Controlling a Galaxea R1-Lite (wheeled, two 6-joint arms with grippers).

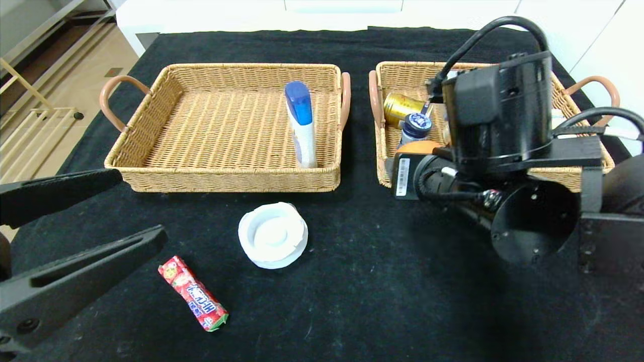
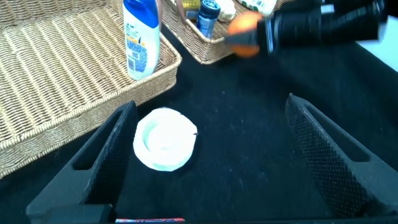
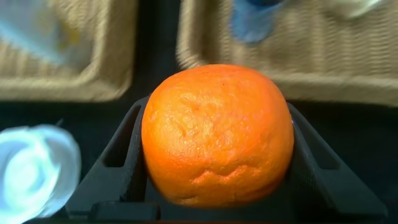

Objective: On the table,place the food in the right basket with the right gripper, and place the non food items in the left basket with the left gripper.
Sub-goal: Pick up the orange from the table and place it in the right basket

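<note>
My right gripper [image 3: 217, 134] is shut on an orange [image 3: 217, 134] and holds it at the front left corner of the right basket [image 1: 558, 176]; the orange [image 1: 420, 147] barely shows in the head view. That basket holds a gold can [image 1: 402, 104] and a blue-capped bottle [image 1: 415, 128]. The left basket [image 1: 226, 178] holds a white and blue tube [image 1: 302, 123]. A white round tape roll [image 1: 272, 235] and a red candy pack [image 1: 193, 293] lie on the black cloth. My left gripper [image 2: 205, 155] is open above the cloth, the tape roll [image 2: 165, 138] by one finger.
The black cloth [image 1: 377, 291] covers the table. The right arm's body [image 1: 503, 166] hides part of the right basket. A wooden rack [image 1: 30, 130] stands off the table to the left.
</note>
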